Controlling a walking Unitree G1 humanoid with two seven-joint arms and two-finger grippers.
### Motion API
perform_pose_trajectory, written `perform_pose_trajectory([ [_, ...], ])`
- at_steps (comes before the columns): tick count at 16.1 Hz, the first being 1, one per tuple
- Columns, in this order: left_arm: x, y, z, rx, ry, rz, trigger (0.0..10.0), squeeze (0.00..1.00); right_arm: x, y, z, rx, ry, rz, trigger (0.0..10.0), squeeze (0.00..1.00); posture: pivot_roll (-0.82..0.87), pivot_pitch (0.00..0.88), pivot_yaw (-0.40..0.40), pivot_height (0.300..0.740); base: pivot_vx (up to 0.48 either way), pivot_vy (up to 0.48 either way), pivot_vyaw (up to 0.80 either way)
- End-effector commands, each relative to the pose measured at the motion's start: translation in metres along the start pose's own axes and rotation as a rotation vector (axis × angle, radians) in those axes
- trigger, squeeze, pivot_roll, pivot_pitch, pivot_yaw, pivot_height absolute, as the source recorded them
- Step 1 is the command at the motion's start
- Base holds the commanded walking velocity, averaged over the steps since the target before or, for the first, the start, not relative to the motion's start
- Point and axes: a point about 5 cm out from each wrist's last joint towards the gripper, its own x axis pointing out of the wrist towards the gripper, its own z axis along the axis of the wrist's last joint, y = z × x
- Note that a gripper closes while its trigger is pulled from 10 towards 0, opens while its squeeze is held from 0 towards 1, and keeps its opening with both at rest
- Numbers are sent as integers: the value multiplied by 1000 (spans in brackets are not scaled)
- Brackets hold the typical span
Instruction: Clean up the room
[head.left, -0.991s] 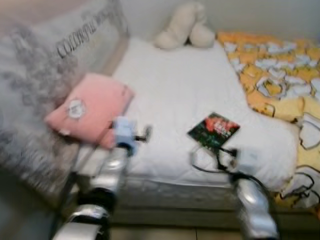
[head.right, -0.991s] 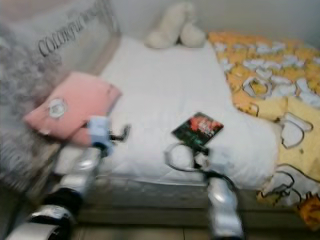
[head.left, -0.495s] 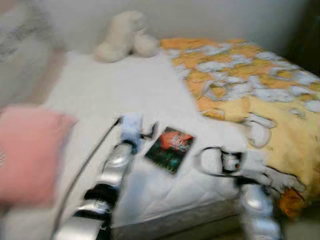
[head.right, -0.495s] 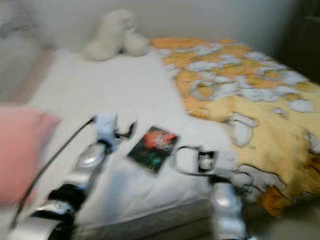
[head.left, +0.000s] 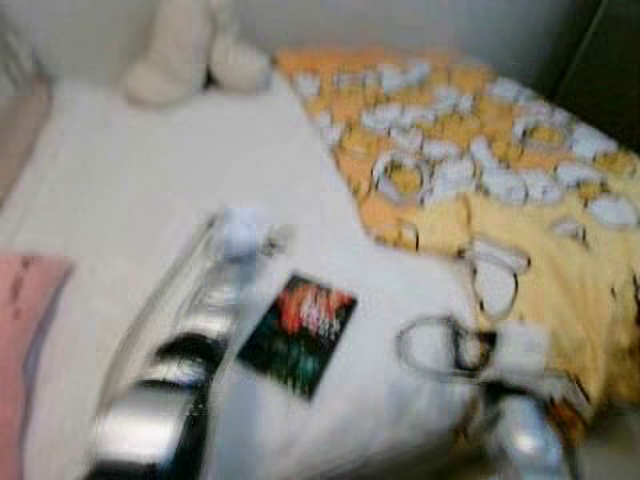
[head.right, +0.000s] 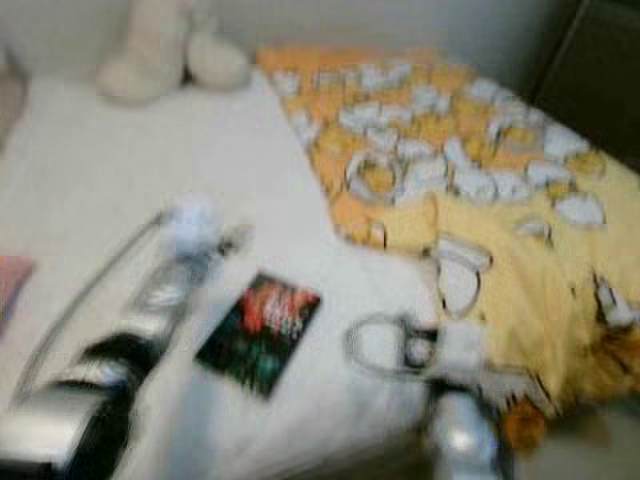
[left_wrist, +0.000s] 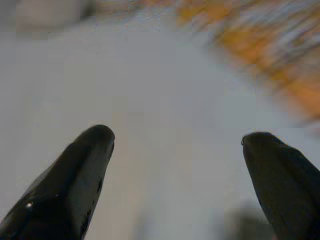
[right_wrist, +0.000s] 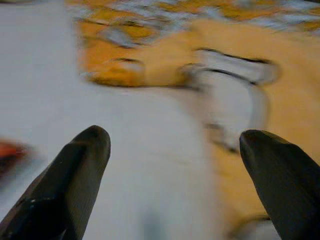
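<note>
A dark book with a red cover picture (head.left: 297, 333) lies on the white bed sheet (head.left: 150, 170) near the bed's front edge. My left gripper (left_wrist: 177, 136) is open, held over the sheet just left of and beyond the book, with nothing between its fingers. The right gripper (right_wrist: 172, 135) is open too, hovering where the white sheet meets the yellow-orange patterned blanket (head.left: 520, 180), to the right of the book (head.right: 258, 332). All views are blurred by motion.
A cream plush toy (head.left: 190, 50) sits at the head of the bed. A pink pillow (head.left: 25, 330) shows at the left edge. The rumpled blanket covers the bed's right half. Something dark (head.left: 610, 60) stands at the far right.
The camera has swung right and closer to the bed: the pink pillow and grey bed rail slid off to the left, and the blanket takes up more of the view. Both grippers stay open.
</note>
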Motion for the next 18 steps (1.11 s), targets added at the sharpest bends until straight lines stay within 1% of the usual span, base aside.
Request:
perform_pose_trajectory([
  [1, -1, -12, -5, 7, 20, -16, 10000, 0, -9, -11, -2, -29, 27, -4, 10000, 0, -86, 131, -39, 740, 0, 0, 0],
  [2, -2, -11, -7, 12, 19, -14, 10000, 0, -16, -11, -4, -46, 40, 20, 10000, 0, -97, 151, -51, 740, 0, 0, 0],
  [3, -4, -10, -11, -27, 13, -30, 10000, 0, -29, -10, -6, -62, 62, 48, 10000, 0, -113, 184, -63, 740, 0, 0, 0],
  [4, -5, -10, -13, -42, 0, -46, 10000, 0, -35, -9, -6, -68, 69, 60, 10000, 0, -121, 202, -70, 740, 0, 0, 0],
  [5, -8, -6, -16, -49, -25, -58, 10000, 0, -43, -6, -5, -70, 78, 73, 10000, 0, -123, 221, -83, 740, 0, 0, 0],
  [6, -9, -3, -19, -56, -30, -61, 10000, 0, -46, -5, -4, -62, 88, 77, 10000, 0, -123, 226, -86, 740, 0, 0, 0],
  [8, -11, 1, -22, -43, -22, -53, 10000, 0, -51, -2, -6, -71, 102, 100, 10000, 0, -121, 252, -109, 740, 0, 0, 0],
  [9, -11, 1, -23, -30, -15, -44, 10000, 0, -57, 0, -7, -75, 122, 122, 10000, 0, -125, 268, -120, 740, 0, 0, 0],
  [10, -10, -2, -22, -14, -11, -44, 10000, 0, -64, 1, -8, -80, 141, 138, 10000, 0, -132, 282, -128, 740, 0, 0, 0],
  [12, -8, -5, -19, 37, -18, -30, 10000, 0, -70, -1, -9, -87, 161, 144, 10000, 0, -149, 304, -142, 740, 0, 0, 0],
  [13, -6, -4, -15, 69, -21, 1, 10000, 0, -77, -1, -10, -95, 184, 149, 10000, 0, -158, 309, -145, 740, 0, 0, 0],
  [15, -3, -1, -4, 32, -53, 11, 10000, 0, -85, -3, -9, -109, 198, 150, 10000, 0, -182, 316, -145, 740, 0, 0, 0],
  [16, -2, 0, 0, 48, -63, 9, 10000, 0, -88, -4, -8, -108, 205, 143, 10000, 0, -184, 317, -146, 740, 0, 0, 0],
  [18, -2, 1, -3, 85, -45, 11, 10000, 0, -90, -5, -9, -110, 217, 142, 10000, 0, -185, 318, -145, 740, 0, 0, 0],
])
